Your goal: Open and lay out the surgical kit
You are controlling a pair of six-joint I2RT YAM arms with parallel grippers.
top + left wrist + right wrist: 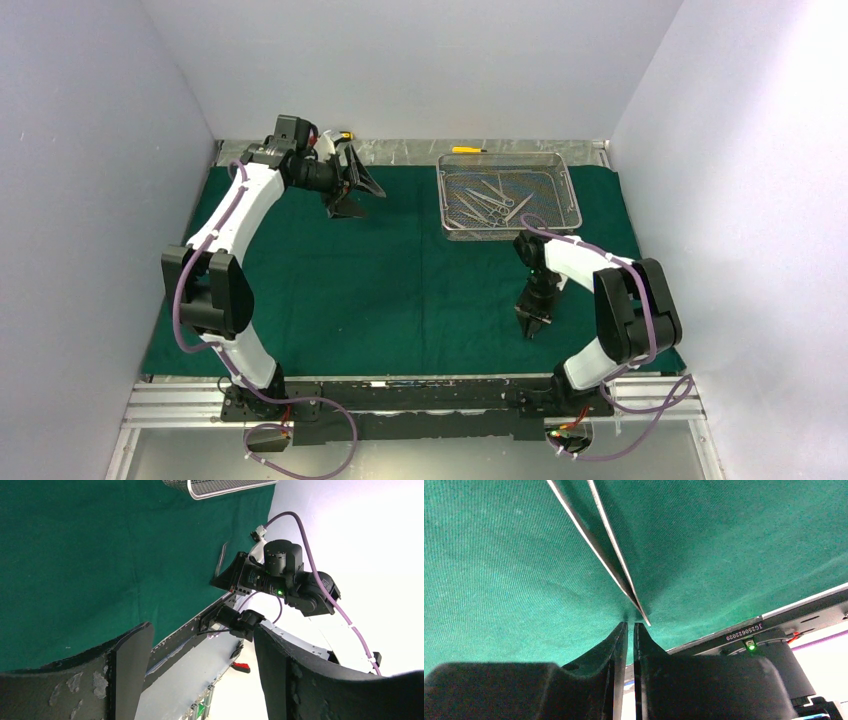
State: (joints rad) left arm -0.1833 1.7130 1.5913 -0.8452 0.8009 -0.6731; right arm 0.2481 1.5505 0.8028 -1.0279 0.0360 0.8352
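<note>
The dark green cloth (400, 280) lies spread flat over the table. The silver wire-mesh tray (570, 190) stands on it at the back right and holds several steel instruments (487, 200). My right gripper (533, 328) points down at the cloth near the front right. In the right wrist view its jaws (630, 625) are shut with a thin slit and nothing between them. Steel tweezers (609, 560) lie on the cloth, their joined end just right of the fingertips. My left gripper (358, 190) is open and empty, raised at the back left (200, 630).
Yellow-and-black screwdrivers lie on the bare strip behind the cloth, one near the left gripper (343, 133) and one behind the tray (468, 149). White walls close in the left, back and right. The tray's corner (220, 486) shows in the left wrist view.
</note>
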